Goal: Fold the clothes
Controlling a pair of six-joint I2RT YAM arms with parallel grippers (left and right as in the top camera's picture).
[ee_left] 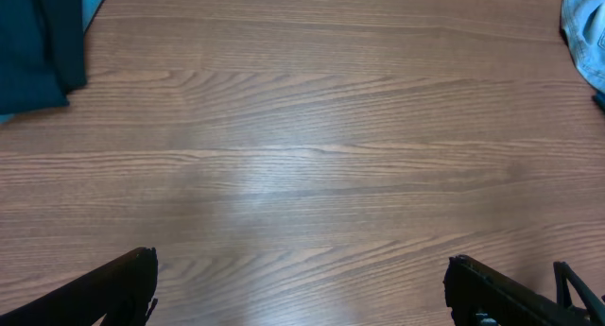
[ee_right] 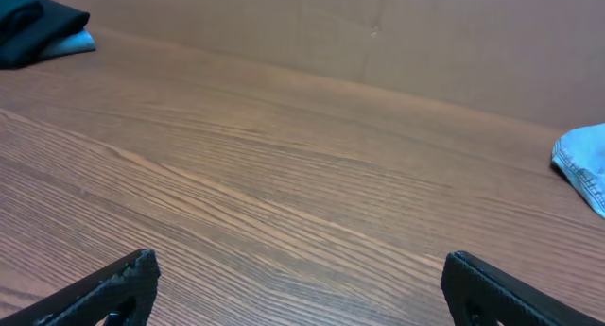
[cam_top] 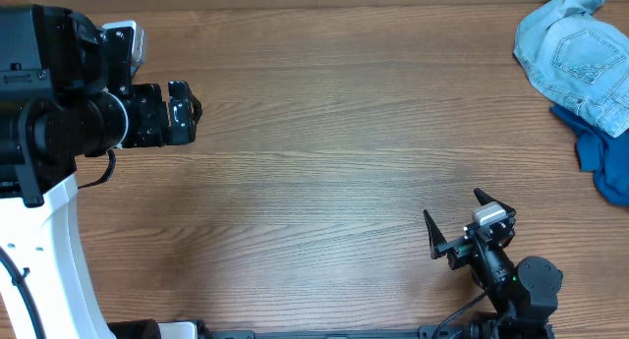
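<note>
Denim garment (cam_top: 575, 54) lies heaped beside a blue piece (cam_top: 604, 157) at the table's (cam_top: 314, 182) right edge, far from both arms. The left gripper (cam_top: 192, 111) and right gripper (cam_top: 460, 216) gape wide, holding nothing. Folding looks unstarted; next, one garment needs dragging to the middle and spreading flat.

You will find the pale denim piece (cam_top: 580, 54) and the mid-blue piece (cam_top: 601, 157) cut off by the overhead view's right edge. The dark garment (ee_left: 38, 42) runs out past the left wrist view's top-left corner, so its shape cannot be told. The bottom edges cut off the fingers of the left tool (ee_left: 302, 266) and the right tool (ee_right: 301, 262).
</note>
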